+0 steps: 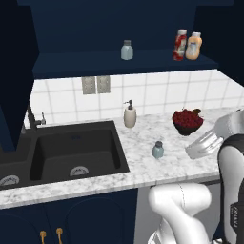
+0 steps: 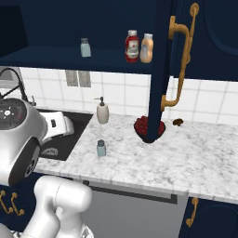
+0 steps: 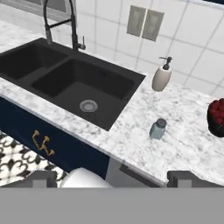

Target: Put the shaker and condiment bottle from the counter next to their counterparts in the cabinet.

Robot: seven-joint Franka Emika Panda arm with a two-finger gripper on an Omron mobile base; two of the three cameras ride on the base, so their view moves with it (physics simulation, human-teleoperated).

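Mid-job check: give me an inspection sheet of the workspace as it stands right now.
Surface: marbled counter, black sink set in it.
Job's things: shaker upright on the counter, untouched; condiment bottle on the cabinet shelf beside the orange bottle; second shaker on the shelf.
Clutter: soap dispenser, dark bowl of red fruit.
Grippers: gripper jaws wide open, empty, away from the shaker.
Cables: nothing seen.
Surroundings: tiled wall, faucet, open cabinet door.

Pale blue-grey shaker (image 1: 158, 150), red condiment bottle (image 1: 179, 45), marbled white-grey counter (image 1: 143, 138), navy cabinet (image 1: 95, 28)
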